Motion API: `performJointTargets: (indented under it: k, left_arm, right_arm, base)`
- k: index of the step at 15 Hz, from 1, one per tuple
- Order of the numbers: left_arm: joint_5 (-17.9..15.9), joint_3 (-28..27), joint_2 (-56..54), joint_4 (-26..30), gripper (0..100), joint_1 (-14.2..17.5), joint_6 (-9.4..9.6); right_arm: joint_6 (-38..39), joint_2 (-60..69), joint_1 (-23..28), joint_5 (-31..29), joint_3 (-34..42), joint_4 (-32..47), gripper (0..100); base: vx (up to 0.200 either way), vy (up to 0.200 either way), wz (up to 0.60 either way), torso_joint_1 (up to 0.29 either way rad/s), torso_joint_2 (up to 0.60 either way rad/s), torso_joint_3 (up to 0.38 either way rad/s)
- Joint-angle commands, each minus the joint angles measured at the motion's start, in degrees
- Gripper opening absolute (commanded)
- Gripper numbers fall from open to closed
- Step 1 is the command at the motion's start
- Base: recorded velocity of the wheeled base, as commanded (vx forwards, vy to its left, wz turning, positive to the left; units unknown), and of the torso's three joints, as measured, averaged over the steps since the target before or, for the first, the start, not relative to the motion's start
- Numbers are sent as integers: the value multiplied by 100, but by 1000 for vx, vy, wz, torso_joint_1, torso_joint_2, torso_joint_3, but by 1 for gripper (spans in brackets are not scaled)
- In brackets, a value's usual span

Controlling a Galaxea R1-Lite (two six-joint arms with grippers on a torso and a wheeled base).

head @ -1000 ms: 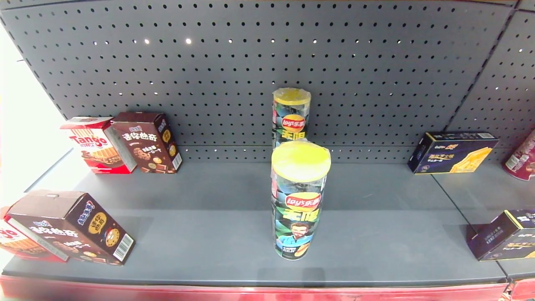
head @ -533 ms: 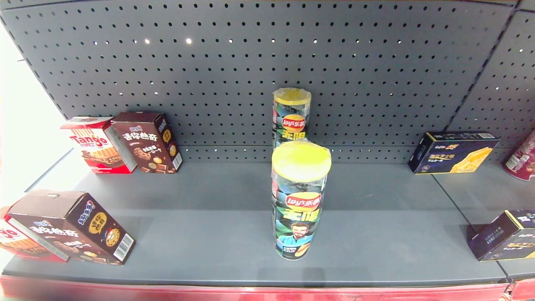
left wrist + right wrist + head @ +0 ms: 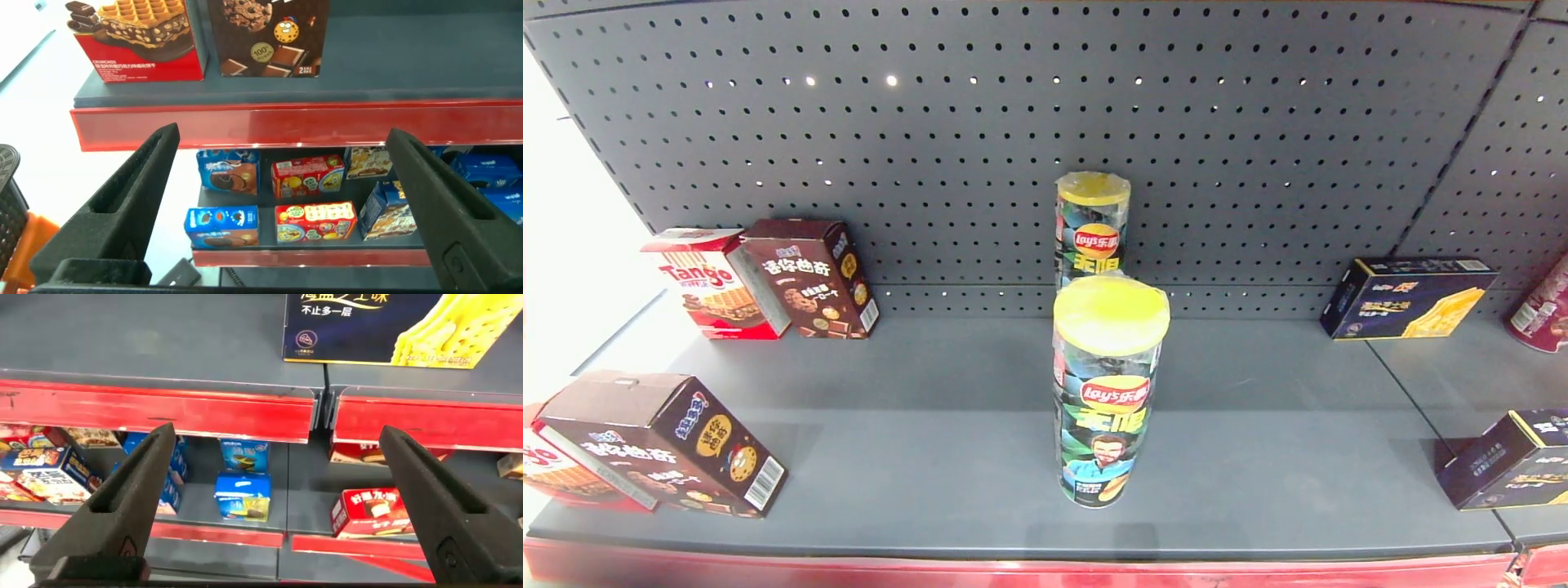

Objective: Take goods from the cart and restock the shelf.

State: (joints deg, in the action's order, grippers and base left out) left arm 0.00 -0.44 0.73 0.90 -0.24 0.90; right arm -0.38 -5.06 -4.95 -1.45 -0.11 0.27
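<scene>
On shelf (image 3: 931,457), two upright cans (image 3: 1107,392), one right behind the other. Four boxes (image 3: 809,278) at left, two dark boxes (image 3: 1409,298) at right. Left pincer (image 3: 282,135), right pincer (image 3: 278,431): spread wide, empty, before red shelf edge.

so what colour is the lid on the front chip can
Yellow lid, clearest in the head view.

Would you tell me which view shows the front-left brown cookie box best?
The head view: the brown cookie box stands whole at the front left of the shelf, beside a red box. The left wrist view catches just the lower part of its front face, close up. The right wrist view looks at a blue box instead.
</scene>
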Motion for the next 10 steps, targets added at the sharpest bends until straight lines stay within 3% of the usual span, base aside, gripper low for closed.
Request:
performJointTargets:
  k: [1, 10]
  left_arm:
    - [0, 0, -3, -2, 100, -2, 15]
    - [35, 35, -12, -90, 100, -2, -20]
  right_arm:
    - [3, 58, 495, 4, -7, 17, 100]
    - [38, 497, 486, -13, 11, -9, 100]
  base:
    - [0, 0, 0, 0, 0, 0]
    - [0, 0, 0, 0, 0, 0]
